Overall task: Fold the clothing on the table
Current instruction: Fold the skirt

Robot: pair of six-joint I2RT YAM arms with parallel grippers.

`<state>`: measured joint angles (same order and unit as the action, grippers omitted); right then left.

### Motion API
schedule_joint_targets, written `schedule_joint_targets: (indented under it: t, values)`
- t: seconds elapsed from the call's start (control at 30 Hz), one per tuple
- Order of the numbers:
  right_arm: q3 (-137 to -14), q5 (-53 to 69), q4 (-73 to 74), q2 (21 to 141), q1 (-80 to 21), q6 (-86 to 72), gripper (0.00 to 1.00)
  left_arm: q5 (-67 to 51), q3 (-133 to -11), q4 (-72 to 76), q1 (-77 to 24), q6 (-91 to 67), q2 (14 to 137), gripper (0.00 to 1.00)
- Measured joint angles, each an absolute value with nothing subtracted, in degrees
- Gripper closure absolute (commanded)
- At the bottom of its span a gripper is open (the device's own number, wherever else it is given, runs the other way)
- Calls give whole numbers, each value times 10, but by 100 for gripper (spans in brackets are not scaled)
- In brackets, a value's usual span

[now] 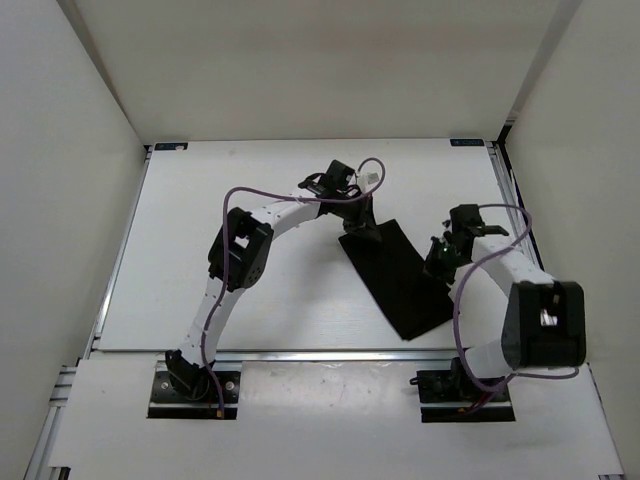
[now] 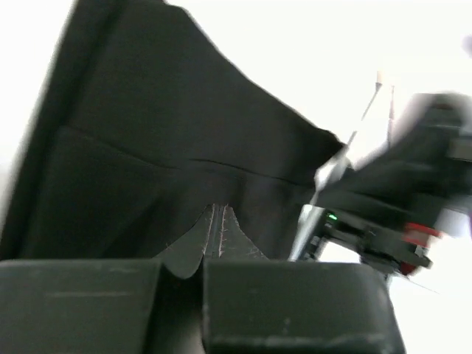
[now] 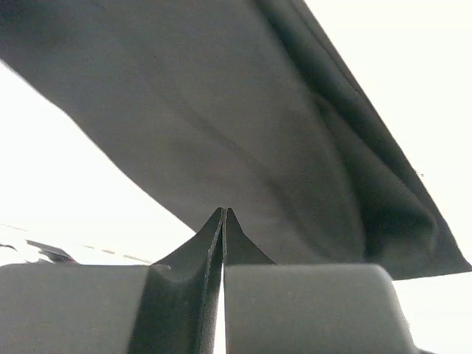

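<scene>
The clothing (image 1: 400,285), a plain black cloth, lies as a long strip slanting from the table's (image 1: 200,250) middle toward the near right. My left gripper (image 1: 362,235) is at the strip's far end. In the left wrist view its jaws (image 2: 219,210) are pressed together, with the dark fabric (image 2: 184,110) meeting the tips. My right gripper (image 1: 437,262) is at the strip's right edge. In the right wrist view its jaws (image 3: 223,214) are pressed together at the edge of the cloth (image 3: 243,125), which spreads away from the tips.
White walls stand on three sides of the table. Metal rails run along its left edge (image 1: 118,260) and right edge (image 1: 510,200). The right arm (image 2: 413,184) shows blurred in the left wrist view, close by. Purple cables (image 1: 240,200) loop above both arms.
</scene>
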<state>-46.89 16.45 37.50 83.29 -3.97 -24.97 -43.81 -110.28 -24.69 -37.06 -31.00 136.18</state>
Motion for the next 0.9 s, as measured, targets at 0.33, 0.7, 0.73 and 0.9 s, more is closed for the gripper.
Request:
schedule_joint_targets:
  t: [0.33, 0.7, 0.73, 0.9]
  values:
    - [-533, 219, 355, 595, 11, -282, 96, -225, -1203, -396, -380, -237, 1423, 100]
    - [-434, 221, 389, 562, -38, -331, 83, -34, -1151, -423, -416, -203, 1371, 100]
    - [-432, 220, 393, 562, -37, -333, 80, -29, -1112, -410, -411, -204, 1349, 100]
    - [-429, 205, 409, 567, -37, -342, 62, -7, -891, -373, -348, -217, 1209, 100]
